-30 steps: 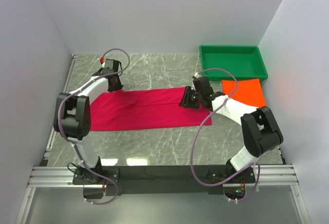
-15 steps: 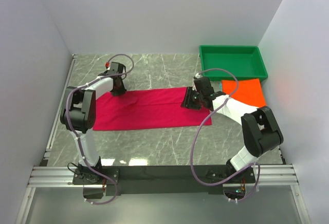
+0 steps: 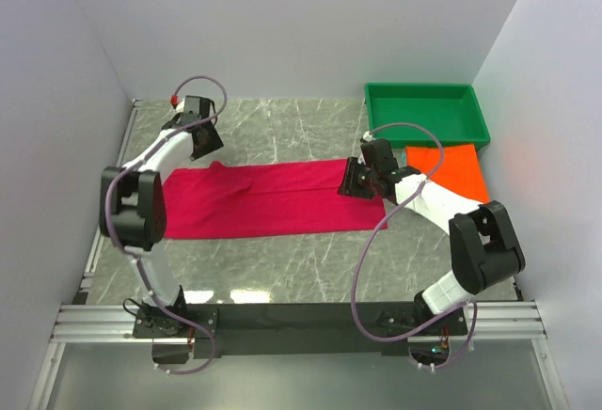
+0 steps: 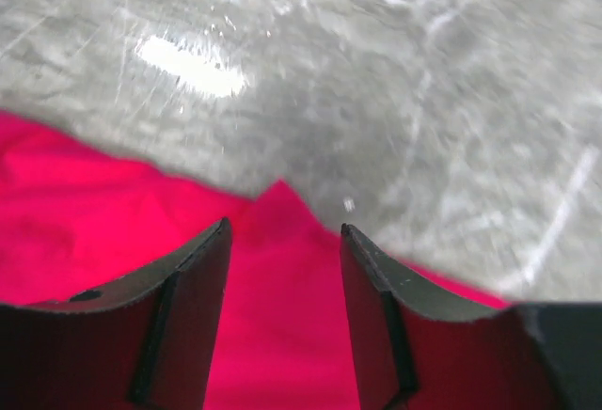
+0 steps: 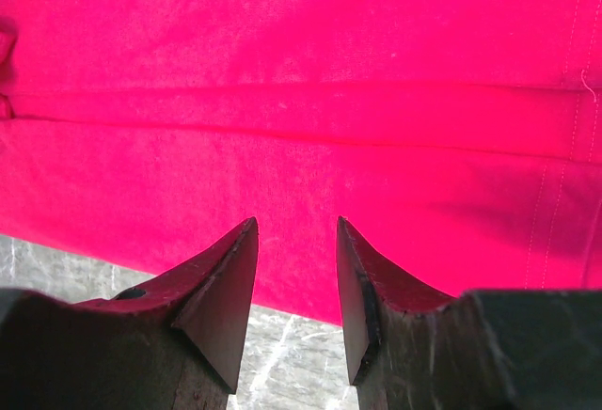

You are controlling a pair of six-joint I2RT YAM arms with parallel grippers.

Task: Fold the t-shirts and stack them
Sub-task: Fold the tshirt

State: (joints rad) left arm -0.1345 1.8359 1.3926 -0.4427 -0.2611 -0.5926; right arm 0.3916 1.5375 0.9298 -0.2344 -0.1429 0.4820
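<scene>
Two t-shirts were in your top view. One crimson-pink t-shirt (image 3: 273, 201) lay at centre as a long strip, its long axis running 9 to 3 o'clock. One orange t-shirt (image 3: 456, 173) lay at 3 o'clock, just beside one green tray (image 3: 425, 88) at 1 o'clock. Your left gripper (image 4: 285, 229) stood parted and empty over the crimson far edge near 9 o'clock. Your right gripper (image 5: 296, 227) gaped empty over its 3 o'clock end.

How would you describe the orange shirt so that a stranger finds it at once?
Look at the green tray in the far right corner of the marble table. Just on its near side lies the orange shirt. Unlike the long crimson shirt spread across the middle, it is bright orange and far smaller.
</scene>
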